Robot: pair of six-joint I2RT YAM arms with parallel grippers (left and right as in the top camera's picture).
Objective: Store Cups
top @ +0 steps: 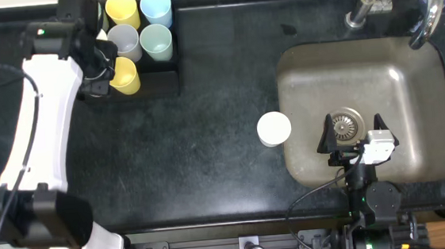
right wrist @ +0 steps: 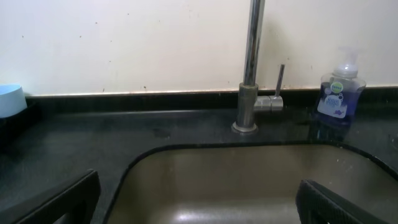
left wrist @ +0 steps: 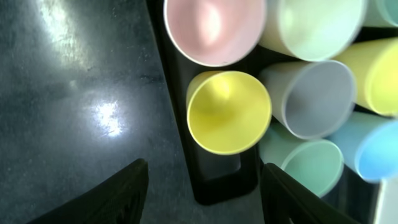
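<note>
Left gripper at the cup rack, yellow cup looks parked

Reads to me like the let-go part of stowing. The yellow cup sits in the rack's near-middle slot, far left on the counter, and the pincer is spread wide with nothing in it, fingers just short of the cup. To do it well I'd back out in line with the cup and keep the fingers off its rim and off the pink cup beside it, so nothing gets dragged out. The left arm is stretched far up the left side, wrist over the rack. The right gripper hangs over the sink, also wide open and empty. A white cup stands just left of the sink, probably next.
</note>
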